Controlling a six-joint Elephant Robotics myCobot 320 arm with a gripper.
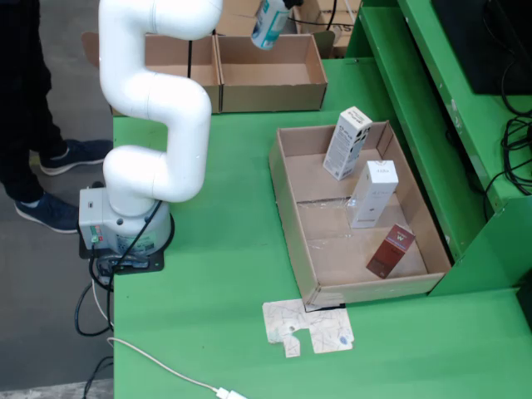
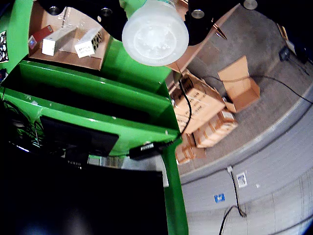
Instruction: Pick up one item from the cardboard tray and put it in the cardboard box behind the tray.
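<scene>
My gripper (image 1: pixel 281 7) is at the top edge of the still view, shut on a white and teal bottle (image 1: pixel 270 24) that hangs tilted over the open cardboard box (image 1: pixel 309 66) behind the tray. In the gripper view the bottle's round white bottom (image 2: pixel 155 32) fills the space between the black fingers (image 2: pixel 110 22). The cardboard tray (image 1: pixel 288 204) lies on the green table and holds a tall white box (image 1: pixel 347 142), a second white box (image 1: pixel 374 194) and a dark red box (image 1: pixel 391 250). The tray also shows in the gripper view (image 2: pixel 66 56).
A second open cardboard box (image 1: pixel 179 71) stands left of the first. The arm's white base (image 1: pixel 125 220) is at the table's left edge. A flat cardboard scrap (image 1: pixel 307 326) lies in front of the tray. Green shelving (image 1: pixel 440 91) rises on the right. A person's legs (image 1: pixel 29 125) stand at far left.
</scene>
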